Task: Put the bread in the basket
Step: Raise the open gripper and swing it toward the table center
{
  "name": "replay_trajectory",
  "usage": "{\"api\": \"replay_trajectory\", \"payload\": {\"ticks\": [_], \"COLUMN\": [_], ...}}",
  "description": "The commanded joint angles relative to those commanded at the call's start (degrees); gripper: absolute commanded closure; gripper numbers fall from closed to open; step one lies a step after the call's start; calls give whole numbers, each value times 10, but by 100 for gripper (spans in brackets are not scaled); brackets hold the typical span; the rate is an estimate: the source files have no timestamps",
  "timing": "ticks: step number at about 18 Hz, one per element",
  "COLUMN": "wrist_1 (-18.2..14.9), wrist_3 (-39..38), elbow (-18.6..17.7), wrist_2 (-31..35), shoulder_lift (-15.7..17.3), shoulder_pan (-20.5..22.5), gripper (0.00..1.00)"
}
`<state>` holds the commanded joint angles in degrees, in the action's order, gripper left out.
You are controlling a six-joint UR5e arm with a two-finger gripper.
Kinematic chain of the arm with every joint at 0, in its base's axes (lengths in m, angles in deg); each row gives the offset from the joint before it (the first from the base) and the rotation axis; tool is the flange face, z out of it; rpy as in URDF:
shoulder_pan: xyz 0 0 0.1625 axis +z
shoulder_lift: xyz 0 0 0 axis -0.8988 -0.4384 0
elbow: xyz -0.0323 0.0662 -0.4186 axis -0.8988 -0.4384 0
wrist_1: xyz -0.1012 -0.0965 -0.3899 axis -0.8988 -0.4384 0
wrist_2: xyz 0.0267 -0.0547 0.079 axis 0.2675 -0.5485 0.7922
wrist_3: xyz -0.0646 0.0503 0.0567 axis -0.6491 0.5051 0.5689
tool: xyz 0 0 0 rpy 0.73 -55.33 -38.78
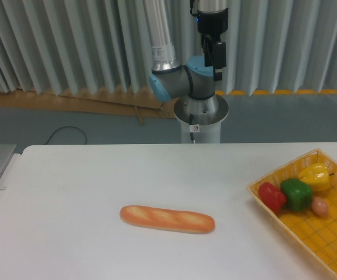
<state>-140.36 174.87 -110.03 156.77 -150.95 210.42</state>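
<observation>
the bread [167, 219] lies flat on the white table [69, 192], near its middle and well apart from the basket [273, 178] at the right edge, which holds red, green and yellow peppers. the arm [199, 76] stands folded behind the table; its gripper is in view at the top, jaws open. nothing of the task is done.

The basket [326, 239] runs off the right and bottom edges; the arm's [206, 52] pincer is in frame at the top.
</observation>
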Motion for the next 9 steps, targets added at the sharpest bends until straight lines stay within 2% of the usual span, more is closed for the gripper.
{"api": "replay_trajectory", "payload": {"ticks": [9], "wrist_1": [7], "wrist_3": [-8], "elbow": [-2], "wrist_2": [1], "shoulder_lift": [0], "shoulder_pan": [1], "gripper": [0]}}
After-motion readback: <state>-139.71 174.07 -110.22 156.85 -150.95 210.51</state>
